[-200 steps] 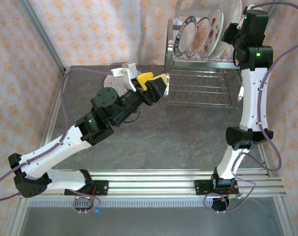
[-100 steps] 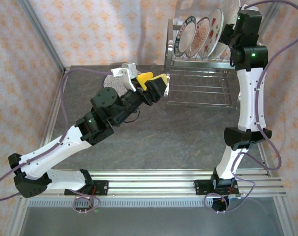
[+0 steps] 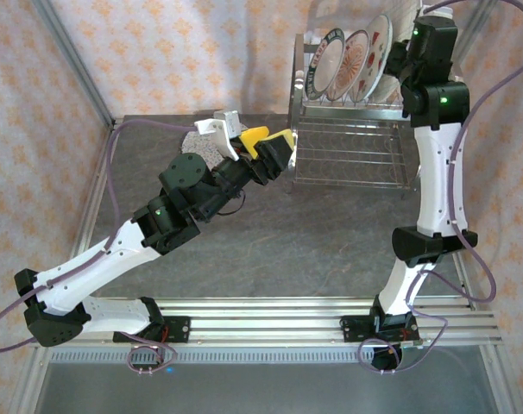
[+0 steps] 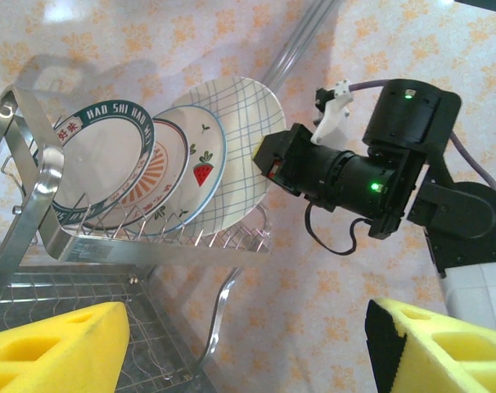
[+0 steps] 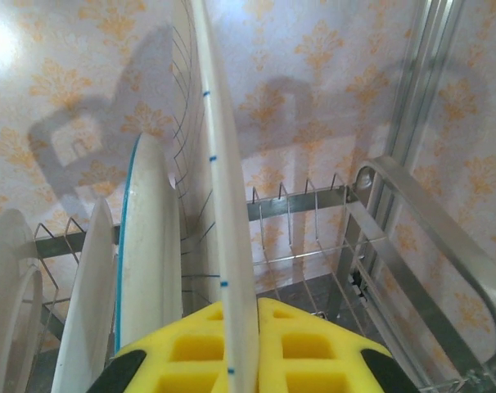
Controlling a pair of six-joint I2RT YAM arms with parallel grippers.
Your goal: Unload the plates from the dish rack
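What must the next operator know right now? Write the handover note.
Right gripper: shut on the rim of the plaid plate, which stands in the top tier of the dish rack.
Left gripper: open, empty, over the table left of the rack.
Also racked: strawberry plate, red-striped plate, dark-rimmed plate.
Done: speckled plate lies on the table by the left gripper.
Left: lift out the plaid plate, then the other three.

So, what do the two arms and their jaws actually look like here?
Both the left arm and right arm have white links joined by black housings, each with a green light lit. A purple cable trails along each. The jaws are yellow blocks moulded with hollow cells and black edging. A white bracket sits at the left wrist, and black bases bolt to a silver rail.
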